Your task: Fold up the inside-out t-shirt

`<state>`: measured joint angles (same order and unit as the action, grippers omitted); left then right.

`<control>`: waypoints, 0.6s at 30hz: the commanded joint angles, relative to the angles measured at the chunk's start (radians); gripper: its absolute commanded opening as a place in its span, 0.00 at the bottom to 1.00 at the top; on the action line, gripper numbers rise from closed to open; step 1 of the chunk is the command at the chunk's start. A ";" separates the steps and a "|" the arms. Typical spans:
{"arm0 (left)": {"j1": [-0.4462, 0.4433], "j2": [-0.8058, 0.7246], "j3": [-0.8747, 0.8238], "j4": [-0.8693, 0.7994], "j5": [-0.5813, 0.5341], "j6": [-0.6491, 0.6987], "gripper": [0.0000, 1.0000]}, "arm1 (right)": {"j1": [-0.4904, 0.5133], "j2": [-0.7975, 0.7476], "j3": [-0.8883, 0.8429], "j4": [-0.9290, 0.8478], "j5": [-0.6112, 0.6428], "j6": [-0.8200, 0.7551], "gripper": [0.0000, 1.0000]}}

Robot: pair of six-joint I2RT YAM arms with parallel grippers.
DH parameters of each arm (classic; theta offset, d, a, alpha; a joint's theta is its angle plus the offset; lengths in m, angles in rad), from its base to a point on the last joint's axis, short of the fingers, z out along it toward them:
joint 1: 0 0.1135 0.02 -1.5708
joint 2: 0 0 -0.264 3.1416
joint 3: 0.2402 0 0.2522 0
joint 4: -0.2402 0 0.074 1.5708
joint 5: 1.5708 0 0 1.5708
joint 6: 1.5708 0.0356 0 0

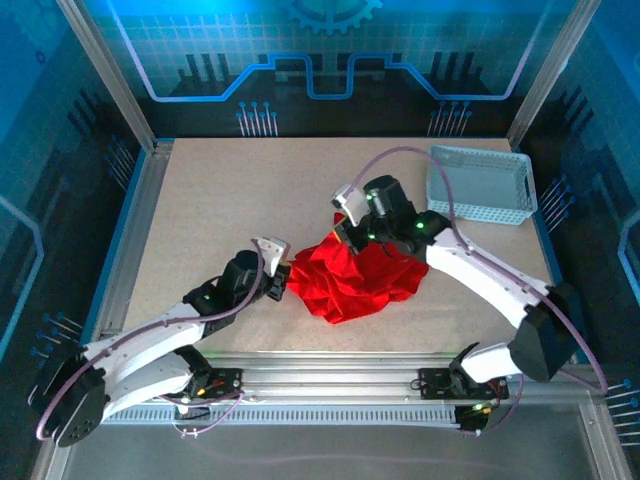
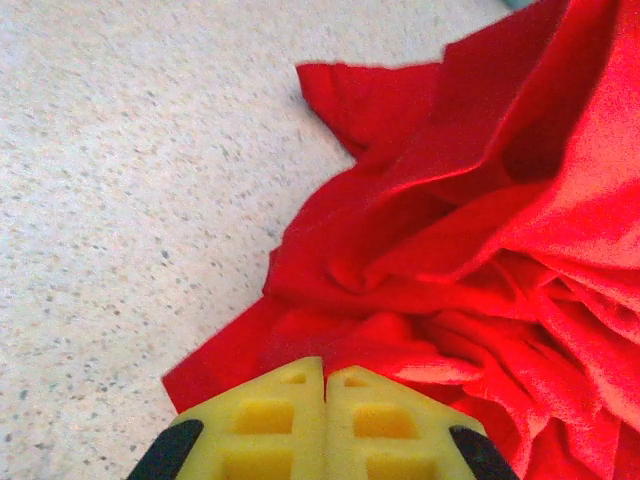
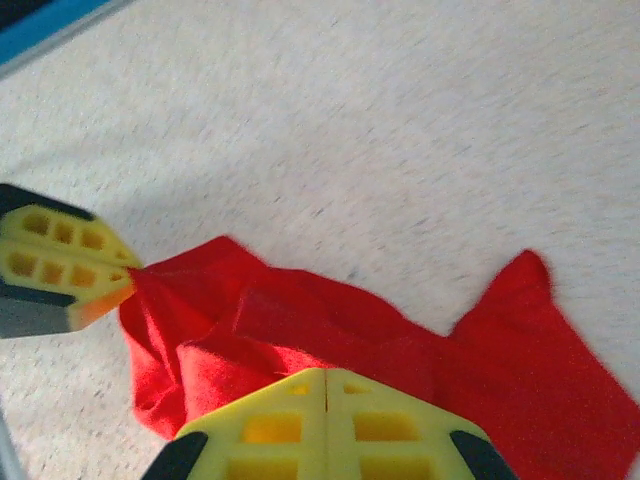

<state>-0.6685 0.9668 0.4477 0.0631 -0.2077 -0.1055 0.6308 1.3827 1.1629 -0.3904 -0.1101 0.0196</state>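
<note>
Early step by the look of it: opening out the inside-out t-shirt [image 1: 355,280], crumpled in a heap on the table [image 1: 220,200] towards the near edge, with the left gripper [image 1: 283,272] at its left side, pads pressed together and seemingly nipping a drawn-out corner, and the right gripper [image 1: 345,235] at its far edge, pads likewise together. Next, probably, drawing two edges apart to lay the cloth flat — after finding hem or shoulders. Cannot tell whether cloth sits between the right pads; label, sleeves and collar lost in the folds.
</note>
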 commanded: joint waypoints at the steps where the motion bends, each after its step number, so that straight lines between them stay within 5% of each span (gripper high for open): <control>1: 0.043 -0.070 0.023 0.040 -0.088 -0.048 0.00 | -0.053 -0.097 -0.008 0.048 0.077 0.077 0.00; 11: 0.317 -0.016 0.401 -0.058 -0.166 -0.070 0.00 | -0.337 -0.227 0.291 -0.028 0.214 0.196 0.00; 18: 0.495 0.059 0.705 -0.133 -0.143 -0.031 0.00 | -0.621 -0.213 0.602 -0.098 0.151 0.320 0.00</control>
<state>-0.2195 1.0229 1.0679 -0.0269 -0.3470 -0.1574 0.0776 1.1873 1.6676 -0.4572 0.0521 0.2630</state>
